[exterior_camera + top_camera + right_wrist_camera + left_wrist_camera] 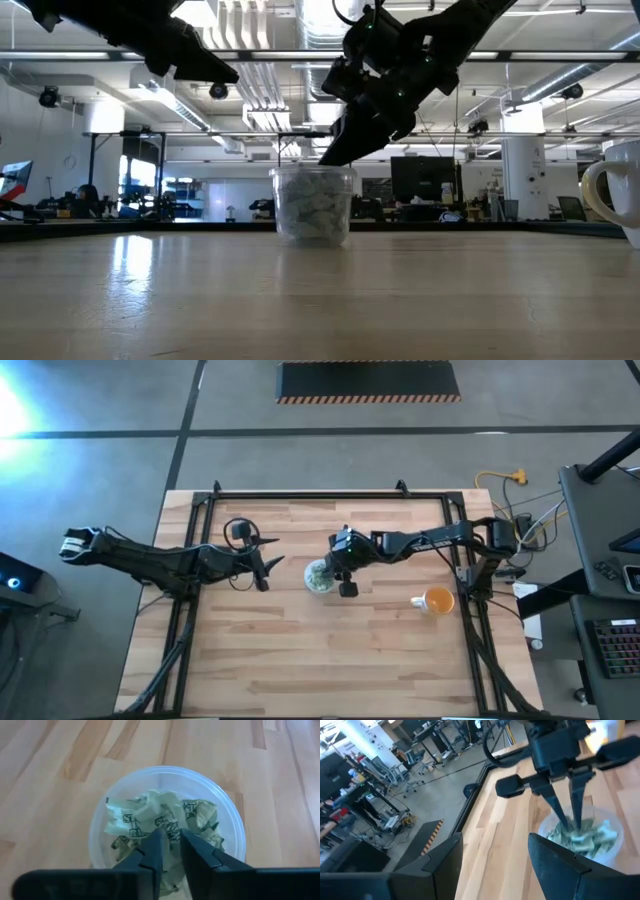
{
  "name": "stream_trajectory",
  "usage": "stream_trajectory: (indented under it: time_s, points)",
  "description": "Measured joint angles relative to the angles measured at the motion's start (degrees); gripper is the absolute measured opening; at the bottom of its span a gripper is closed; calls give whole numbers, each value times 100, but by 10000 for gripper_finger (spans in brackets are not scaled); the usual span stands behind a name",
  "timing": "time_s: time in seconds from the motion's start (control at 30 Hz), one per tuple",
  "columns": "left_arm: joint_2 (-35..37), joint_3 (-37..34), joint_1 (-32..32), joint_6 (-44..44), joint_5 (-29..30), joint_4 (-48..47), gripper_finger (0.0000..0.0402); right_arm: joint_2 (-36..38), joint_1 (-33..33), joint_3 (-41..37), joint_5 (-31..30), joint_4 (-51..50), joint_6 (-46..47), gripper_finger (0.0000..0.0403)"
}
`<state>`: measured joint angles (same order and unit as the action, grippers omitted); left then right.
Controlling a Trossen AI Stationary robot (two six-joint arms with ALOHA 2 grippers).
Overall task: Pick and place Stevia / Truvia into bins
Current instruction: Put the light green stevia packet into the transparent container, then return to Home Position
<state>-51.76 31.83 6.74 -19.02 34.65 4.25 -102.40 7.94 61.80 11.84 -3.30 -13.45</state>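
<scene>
Two arms over one wooden table point(300, 660); largest first. Table is mostly bare, w/ the orange cup point(437, 601) off to the right side, well apart from the action, not the target.

Right arm reaches in toward table centre, so its right gripper point(170, 840) hangs tips-down inside the mouth of the clear cup point(165, 775). That posture fits a drop-off: tips are low enough that a packet falls onto the pile rather than the table. Its fingers stand only slightly apart, a narrow gap btwn them, nothing clearly pinched; I judge a packet has just been let go, tho can't confirm.

Left gripper point(262, 568) waits just beside the cup on its left, raised above the table, fingers spread wide and empty; prob parked there to stay clear of the right arm.

Cup sits upright near table centre. Stevia packets point(160, 817), green-white and crumpled, fill it in a loose heap. No loose packets seen on the table.
</scene>
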Motion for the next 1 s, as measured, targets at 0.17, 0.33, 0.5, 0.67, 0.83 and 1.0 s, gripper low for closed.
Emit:
stream_trajectory:
  time_s: [0.17,0.33,0.5,0.67,0.83,1.0]
  points:
    - [-194,11,2,230,-2,151,208,99,-6,112,19,-297,74,102]
    - [-326,11,7,250,-13,143,208,358,-47,315,25,-864,102,134]
    - [-204,13,25,523,-130,310,208,820,-153,442,76,-1342,277,147]
    - [488,-38,41,520,-1104,370,208,1666,-243,166,83,-1646,73,146]
    - [1395,-547,39,652,-1614,757,208,2858,-247,-640,77,-1244,178,139]
    - [2154,-1443,34,847,-1759,1420,208,4284,-275,-1957,64,302,319,133]
